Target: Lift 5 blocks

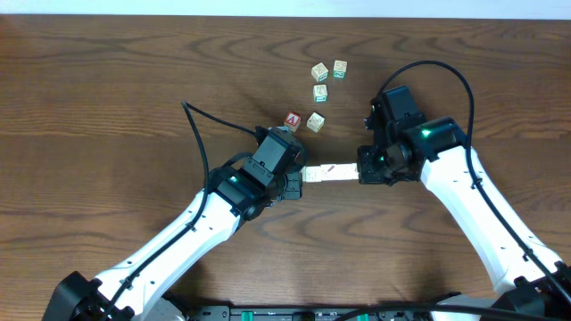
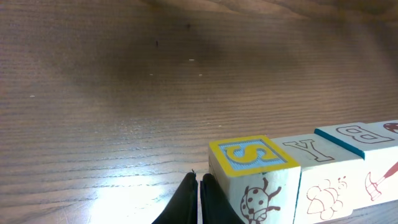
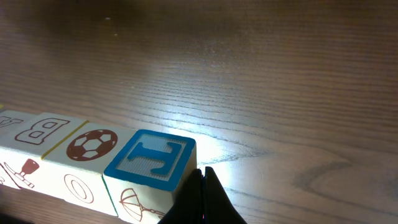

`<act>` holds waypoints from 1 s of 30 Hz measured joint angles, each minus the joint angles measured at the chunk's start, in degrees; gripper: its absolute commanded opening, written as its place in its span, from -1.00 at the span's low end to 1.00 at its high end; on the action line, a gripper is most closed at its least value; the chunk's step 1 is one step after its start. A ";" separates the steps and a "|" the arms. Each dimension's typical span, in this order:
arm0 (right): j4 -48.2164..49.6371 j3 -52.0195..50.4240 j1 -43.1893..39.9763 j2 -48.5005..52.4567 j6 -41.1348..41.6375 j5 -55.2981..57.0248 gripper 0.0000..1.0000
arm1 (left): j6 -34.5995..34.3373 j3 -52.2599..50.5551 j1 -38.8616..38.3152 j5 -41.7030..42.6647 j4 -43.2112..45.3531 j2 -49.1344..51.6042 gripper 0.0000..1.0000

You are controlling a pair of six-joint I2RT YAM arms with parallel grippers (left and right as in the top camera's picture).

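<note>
Several pale blocks form one straight row (image 1: 330, 170) between my two grippers. In the left wrist view the row starts with a yellow-framed "S" block (image 2: 252, 155), followed by a "Y" block (image 2: 314, 149) and a "B" block (image 2: 351, 134). My left gripper (image 2: 199, 186) is shut, its fingers side-on against the S block's end face. In the right wrist view the other end is a blue "T" block (image 3: 152, 158) beside a football block (image 3: 92, 144). My right gripper (image 3: 203, 180) is shut and presses that end. The row is off the table.
Loose cubes lie on the wooden table beyond the row: one with a red "A" face (image 1: 293, 121), a pale one next to it (image 1: 315, 122), and three more farther back (image 1: 320, 92), (image 1: 319, 72), (image 1: 340, 69). Both arms' cables arch above the table.
</note>
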 measured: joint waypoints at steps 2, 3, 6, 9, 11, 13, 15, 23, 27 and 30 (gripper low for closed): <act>0.00 0.00 0.00 0.00 -0.02 -0.04 -0.98 | 0.02 0.00 0.00 0.00 0.00 -0.02 -0.86; 0.00 0.00 0.00 0.00 -0.02 -0.04 -0.97 | 0.02 0.00 0.00 0.00 0.00 -0.02 -0.86; -0.02 0.00 0.00 0.00 0.00 -0.04 -0.98 | 0.02 0.00 0.00 0.00 0.00 -0.02 -0.86; -0.04 0.00 0.00 0.00 -0.02 -0.04 -0.97 | 0.02 0.00 0.00 0.00 0.00 -0.02 -0.86; -0.02 0.00 0.00 0.00 -0.02 -0.04 -0.97 | 0.02 0.00 0.00 0.00 0.00 -0.02 -0.85; -0.04 0.00 0.00 0.00 0.00 -0.04 -0.97 | 0.02 0.00 0.00 0.00 -0.02 -0.24 -0.86; -0.04 0.00 0.00 0.00 0.00 0.00 -0.97 | 0.02 0.00 0.00 0.00 -0.04 -0.72 -0.86; -0.04 0.00 0.00 0.00 0.02 0.04 -0.98 | 0.04 0.02 0.02 -0.02 -0.20 -1.75 -0.85; -0.02 0.02 0.00 0.00 0.04 -0.02 -0.97 | 0.04 0.02 0.02 -0.02 -0.22 -1.81 -0.86; -0.04 0.02 0.00 -0.07 0.04 -0.04 -0.97 | 0.04 0.02 0.02 -0.02 -0.26 -1.84 -0.86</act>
